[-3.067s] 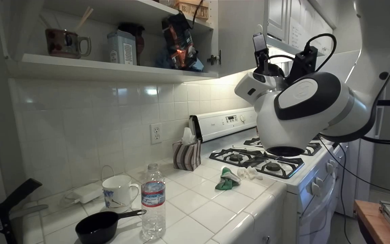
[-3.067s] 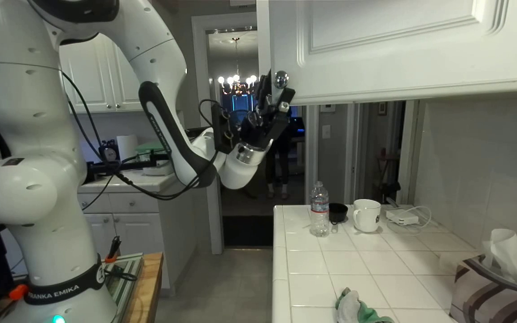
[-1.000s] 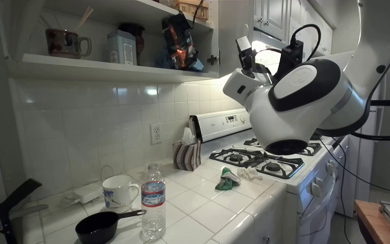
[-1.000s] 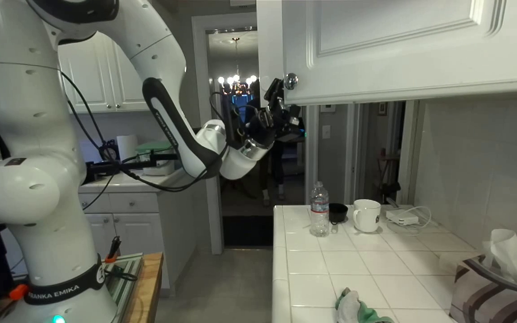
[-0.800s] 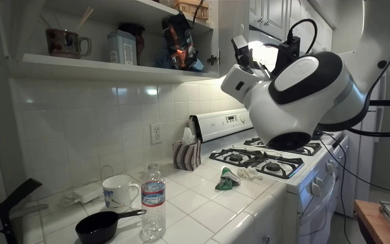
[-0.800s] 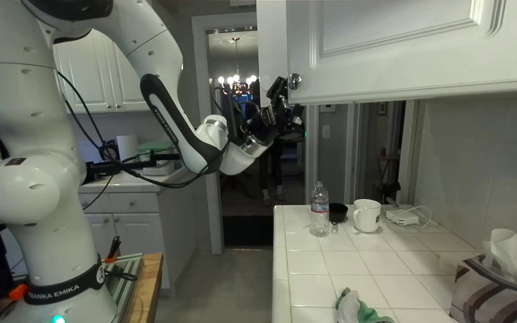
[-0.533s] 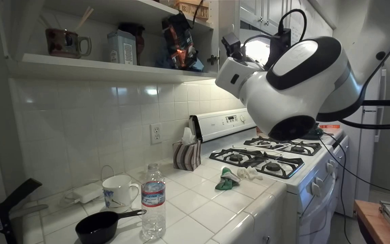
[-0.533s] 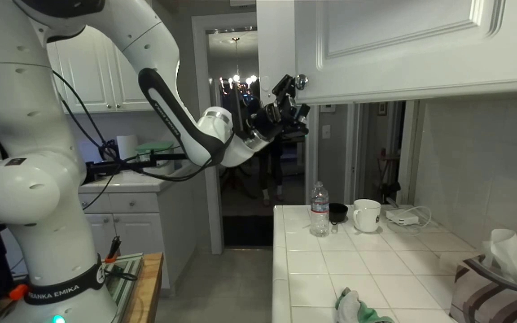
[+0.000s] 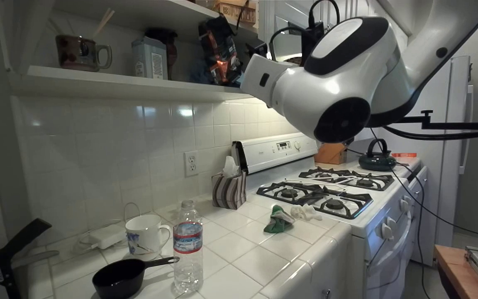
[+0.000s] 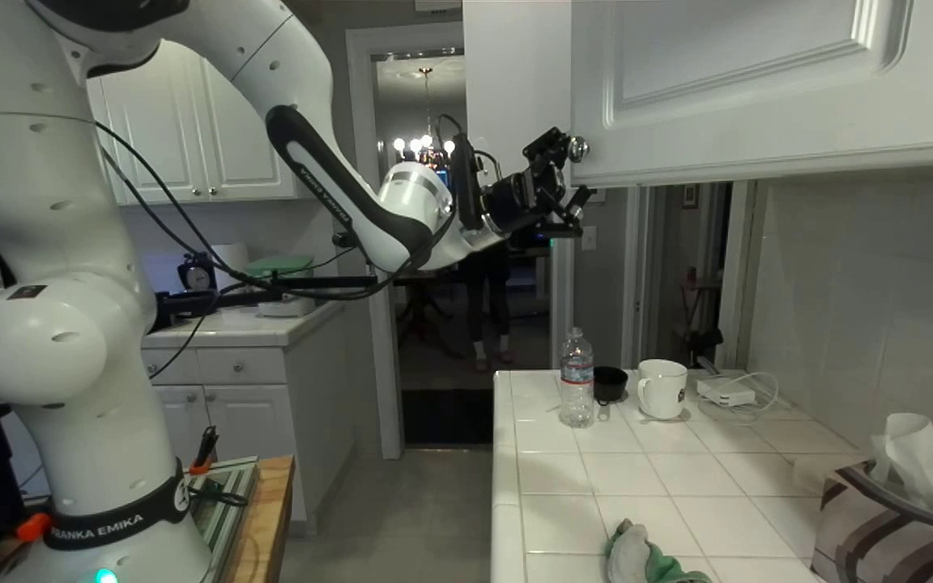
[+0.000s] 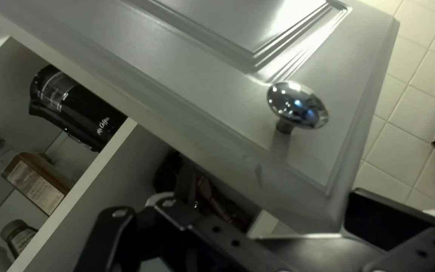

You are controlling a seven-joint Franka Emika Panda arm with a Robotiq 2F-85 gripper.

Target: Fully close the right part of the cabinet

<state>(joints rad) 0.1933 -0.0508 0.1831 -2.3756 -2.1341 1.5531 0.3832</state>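
The right part of the cabinet, a white panelled door (image 10: 726,97), stands partly open; in an exterior view the door (image 9: 266,18) appears nearly edge-on. Its round chrome knob (image 10: 578,148) is near the lower free corner. My gripper (image 10: 568,172) is at that corner with fingers spread, the upper one beside the knob. In the wrist view the door (image 11: 210,87) and knob (image 11: 297,104) fill the upper part, and a dark finger pad (image 11: 383,219) lies close to the corner. Whether it touches cannot be told. The cabinet's open shelves (image 9: 147,83) show cups and packets.
Beyond the door's free edge stands a white panel (image 10: 515,73). Below, the tiled counter (image 10: 636,502) carries a water bottle (image 9: 188,249), white mug (image 9: 145,236), black pan (image 9: 118,278) and tissue box (image 9: 228,189). The stove (image 9: 318,195) lies under the arm.
The door has swung inward toward the cabinet, its knob shifting right in an exterior view. My gripper travelled along with it, staying beside the knob, and the forearm shifted too.
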